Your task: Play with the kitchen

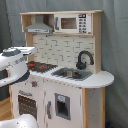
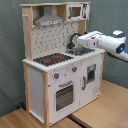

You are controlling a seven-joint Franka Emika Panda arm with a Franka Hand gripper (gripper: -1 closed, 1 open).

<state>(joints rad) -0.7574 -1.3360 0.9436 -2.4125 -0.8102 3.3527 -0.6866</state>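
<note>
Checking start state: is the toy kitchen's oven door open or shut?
Shut. In the second exterior view the oven door sits flush with the kitchen front.

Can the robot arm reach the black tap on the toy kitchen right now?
Probably yes. In the first exterior view the arm is held out in front of the kitchen, away from the tap, but with nothing between them.

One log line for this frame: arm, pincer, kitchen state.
arm: white Franka arm in front of the kitchen | pincer: not discernible | white and light-wood toy kitchen: oven door shut | black tap upright
</note>
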